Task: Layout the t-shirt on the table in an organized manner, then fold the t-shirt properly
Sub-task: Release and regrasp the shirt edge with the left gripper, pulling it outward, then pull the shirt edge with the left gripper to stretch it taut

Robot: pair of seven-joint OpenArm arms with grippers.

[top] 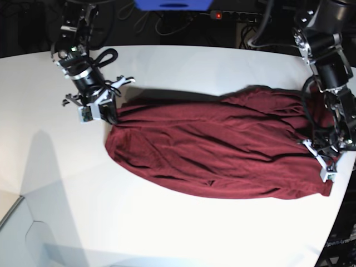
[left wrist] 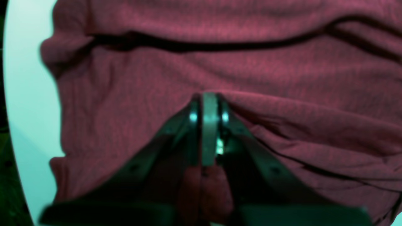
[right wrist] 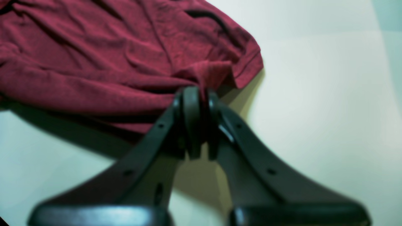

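The dark maroon t-shirt [top: 211, 150] lies stretched sideways across the white table [top: 167, 233], wrinkled, with folds along its length. My right gripper [top: 108, 114] is at the shirt's left end in the base view. The right wrist view shows this gripper [right wrist: 199, 89] shut on a bunched corner of the shirt [right wrist: 94, 62], held slightly above the table [right wrist: 314, 94]. My left gripper [top: 321, 162] is at the shirt's right end. In the left wrist view its jaws [left wrist: 209, 95] are nearly shut above a fold of the t-shirt [left wrist: 220, 62], which fills the view over the table [left wrist: 28, 94].
The table's curved edge [top: 339, 222] runs close to my left gripper at the right. Behind the table are dark cables, a power strip [top: 233, 15] with a red light and a blue object [top: 172, 4]. Bare white tabletop lies in front of the shirt.
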